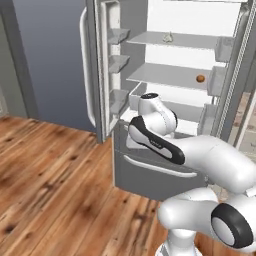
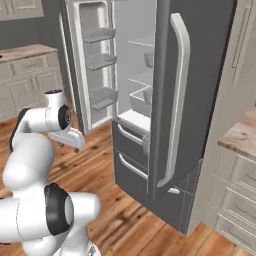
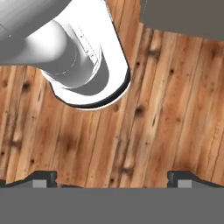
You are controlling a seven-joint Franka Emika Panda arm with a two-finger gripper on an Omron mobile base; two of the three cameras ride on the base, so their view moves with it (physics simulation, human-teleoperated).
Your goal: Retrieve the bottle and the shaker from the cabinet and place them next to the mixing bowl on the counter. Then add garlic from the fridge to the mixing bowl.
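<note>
The grey steel fridge (image 1: 175,55) stands open in front of me, both doors swung wide, its long-handled door (image 2: 200,100) nearest in the right base view. The garlic (image 1: 168,36), a small whitish bulb, lies on the upper white shelf toward the back. My arm is folded low in front of the freezer drawers. In the hand view my gripper (image 3: 113,179) points down at the wooden floor, open, with nothing between its fingertips (image 3: 43,177). It is well below and apart from the garlic. The bottle, shaker, cabinet and mixing bowl are out of view.
A small orange-brown item (image 1: 200,78) sits on the middle fridge shelf. Clear door bins (image 1: 119,36) line the left door. Pinkish marble counter (image 2: 244,134) over cream drawers lies to the right, and another stretch (image 2: 25,51) at the far left. Wooden floor (image 1: 55,185) lies open on the left.
</note>
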